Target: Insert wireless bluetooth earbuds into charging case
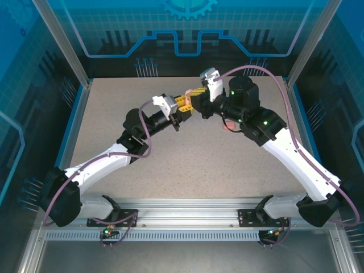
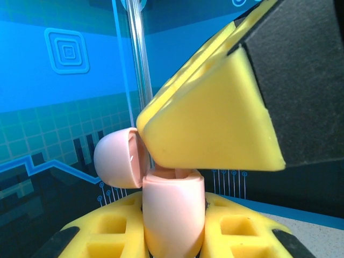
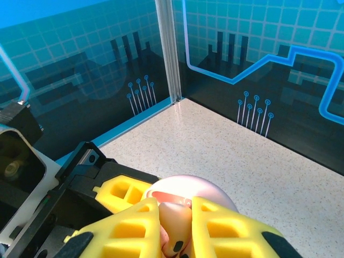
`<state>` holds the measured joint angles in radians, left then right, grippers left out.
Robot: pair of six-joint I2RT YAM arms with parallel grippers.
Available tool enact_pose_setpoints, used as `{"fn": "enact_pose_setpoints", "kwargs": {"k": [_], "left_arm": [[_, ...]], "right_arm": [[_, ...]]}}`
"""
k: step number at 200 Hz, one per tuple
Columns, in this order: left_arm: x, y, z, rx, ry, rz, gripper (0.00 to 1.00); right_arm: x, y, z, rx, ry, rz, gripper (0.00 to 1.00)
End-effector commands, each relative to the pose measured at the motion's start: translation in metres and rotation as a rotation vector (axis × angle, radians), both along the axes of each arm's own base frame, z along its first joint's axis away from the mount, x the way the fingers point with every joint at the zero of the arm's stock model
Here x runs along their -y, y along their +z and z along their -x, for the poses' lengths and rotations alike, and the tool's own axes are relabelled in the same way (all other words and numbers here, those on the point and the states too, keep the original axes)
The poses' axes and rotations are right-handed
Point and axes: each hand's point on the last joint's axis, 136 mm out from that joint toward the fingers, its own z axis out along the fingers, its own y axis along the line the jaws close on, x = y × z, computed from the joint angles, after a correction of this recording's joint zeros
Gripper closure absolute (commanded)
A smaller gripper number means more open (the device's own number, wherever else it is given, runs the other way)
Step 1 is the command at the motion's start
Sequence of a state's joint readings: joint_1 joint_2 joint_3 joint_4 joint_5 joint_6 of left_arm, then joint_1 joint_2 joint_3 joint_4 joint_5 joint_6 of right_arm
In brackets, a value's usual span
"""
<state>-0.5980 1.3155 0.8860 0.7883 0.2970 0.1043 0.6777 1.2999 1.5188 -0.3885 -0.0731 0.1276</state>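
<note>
The earbud (image 3: 173, 223), a pale pink piece with a small dark oval near its lower end, sits at the bottom centre of the right wrist view, pinched between the 2 yellow fingers of the right tool (image 3: 174, 212). Just behind it, touching or nearly so, rises the rounded pink dome of the charging case (image 3: 201, 188).

In the left wrist view the charging case (image 2: 173, 215) stands upright at the bottom centre with its lid (image 2: 115, 158) swung open to the left. The left tool (image 2: 172, 239) is pressed together on the case body, with 1 yellow finger on each side of it. A broad yellow finger (image 2: 215, 123) of the right tool comes in from the upper right and hangs right over the open mouth of the case. Whether the earbud has entered the mouth I cannot tell.

From the top view, the 2 tools meet above the worktop (image 1: 114, 131) in the upper centre of the frame. The left tool (image 1: 183, 107) reaches in from the lower left and the right tool (image 1: 199, 101) from the right, with a bit of the pink case (image 1: 187, 92) between them. Another small pink item (image 1: 230, 126) lies on the worktop right of centre, partly hidden by the right arm.
</note>
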Motion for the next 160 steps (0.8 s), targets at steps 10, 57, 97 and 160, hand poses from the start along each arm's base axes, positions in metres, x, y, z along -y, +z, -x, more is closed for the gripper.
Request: {"fn": "enact_pose_setpoints", "kwargs": {"k": [10,57,97,160], "left_arm": [[-0.003,0.031,0.010,0.076,-0.003,0.045,1.00],[-0.003,0.022,0.006,0.050,0.001,0.039,1.00],[-0.002,0.015,0.004,0.026,0.002,0.045,1.00],[-0.002,0.005,0.003,0.000,0.001,0.043,1.00]], "right_arm": [[-0.014,-0.018,0.013,-0.047,0.115,0.035,0.81],[-0.011,-0.004,0.009,-0.047,0.078,0.003,0.68],[-0.003,0.033,0.009,-0.012,0.037,-0.049,0.48],[0.035,0.067,-0.022,-0.071,-0.150,-0.121,0.32]]}}
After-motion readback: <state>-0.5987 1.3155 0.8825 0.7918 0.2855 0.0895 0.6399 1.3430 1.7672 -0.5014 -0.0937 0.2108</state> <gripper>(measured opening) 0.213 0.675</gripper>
